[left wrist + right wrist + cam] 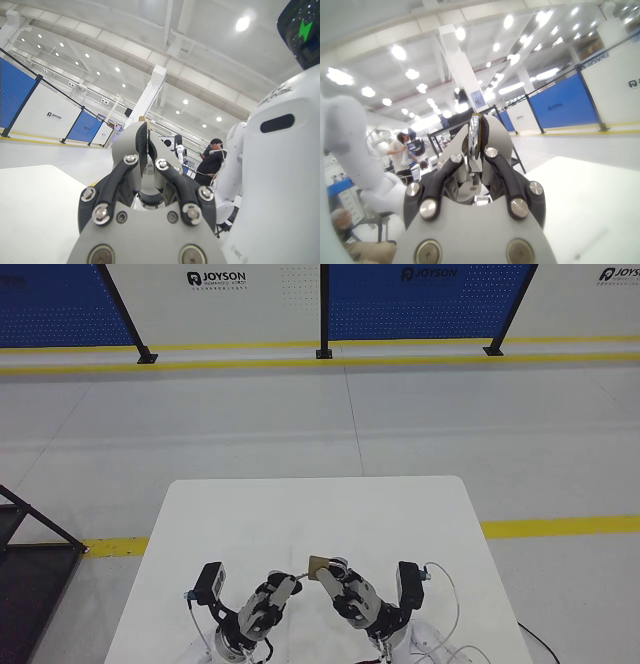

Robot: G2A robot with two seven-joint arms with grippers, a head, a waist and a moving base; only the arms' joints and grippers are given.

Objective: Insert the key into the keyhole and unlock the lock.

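Note:
Near the white table's (300,514) front edge, my two grippers meet tip to tip, both raised off the surface. My right gripper (334,573) (480,125) is shut on the brass padlock (320,562). The lock's silver shackle (473,140) stands between the fingers and its brass body pokes out at the tips. My left gripper (289,586) (147,132) is shut on the thin silver key (304,576), which points at the lock. The key's tip is at the lock body; whether it is inside the keyhole cannot be told. A brass corner of the lock (141,117) shows beyond the left fingertips.
White cables (450,634) trail off the right arm at the table's front right. A black frame (35,524) stands on the floor left of the table. Blue and white barrier panels (420,304) line the far side of the floor.

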